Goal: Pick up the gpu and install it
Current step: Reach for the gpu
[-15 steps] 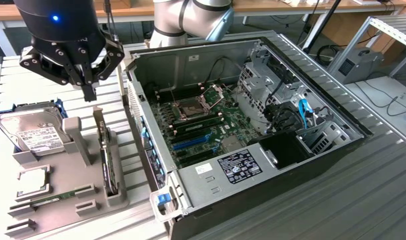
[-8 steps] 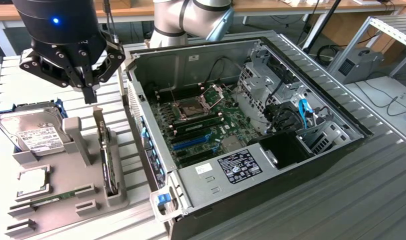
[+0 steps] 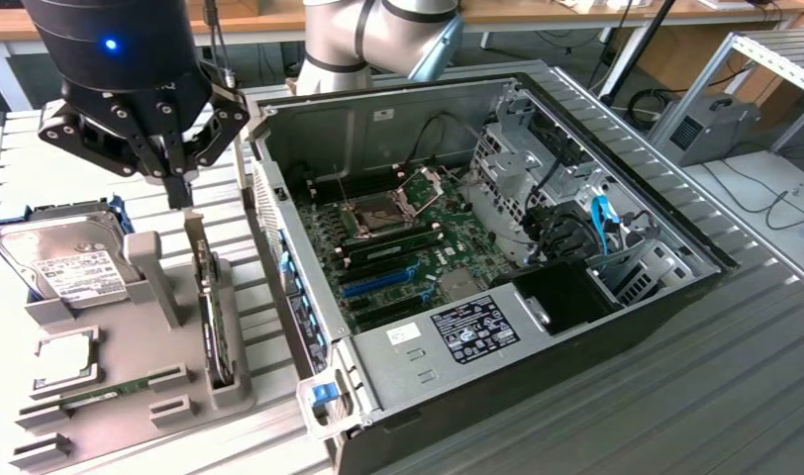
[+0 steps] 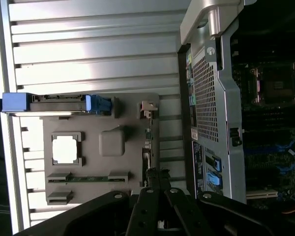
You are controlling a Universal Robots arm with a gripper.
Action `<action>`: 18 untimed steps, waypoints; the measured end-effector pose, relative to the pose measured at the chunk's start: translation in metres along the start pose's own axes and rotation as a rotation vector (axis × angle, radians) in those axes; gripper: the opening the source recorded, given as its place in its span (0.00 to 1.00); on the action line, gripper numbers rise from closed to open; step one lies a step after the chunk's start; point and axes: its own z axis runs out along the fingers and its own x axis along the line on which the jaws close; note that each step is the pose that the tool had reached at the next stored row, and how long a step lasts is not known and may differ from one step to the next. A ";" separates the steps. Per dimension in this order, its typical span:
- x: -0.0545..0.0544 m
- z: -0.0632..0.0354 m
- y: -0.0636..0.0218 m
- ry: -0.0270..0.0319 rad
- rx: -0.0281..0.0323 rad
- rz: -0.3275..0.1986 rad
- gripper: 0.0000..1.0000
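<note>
The gpu point(image 3: 208, 297) stands on its long edge in a slot along the side of the grey holder point(image 3: 125, 406) nearest the case, a thin dark card seen edge-on. My gripper point(image 3: 180, 190) hangs just above the card's far end, fingers pressed together and holding nothing. In the wrist view the gpu point(image 4: 147, 142) shows as a narrow strip at the holder's point(image 4: 98, 110) edge. There the shut gripper point(image 4: 158, 178) sits over one end of the card. The open computer case point(image 3: 508, 327) lies on the exterior view's right with its motherboard point(image 3: 402, 247) and blue expansion slots point(image 3: 375, 284) exposed.
The holder also carries a silver hard drive point(image 3: 65, 262) in blue brackets, a processor chip point(image 3: 65, 361) and a green memory stick point(image 3: 105, 394). A grey post point(image 3: 157, 272) rises from the holder beside the card. The case's rear wall point(image 4: 211, 98) stands close alongside the holder. Everything rests on a ribbed metal table point(image 3: 719, 396).
</note>
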 end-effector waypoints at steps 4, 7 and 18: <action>0.000 0.0000 -0.0023 -0.0002 0.0012 0.000 0.11; 0.000 0.0001 -0.0034 -0.0002 0.0018 0.000 0.11; -0.001 0.0002 -0.0074 -0.0003 0.0039 0.000 0.11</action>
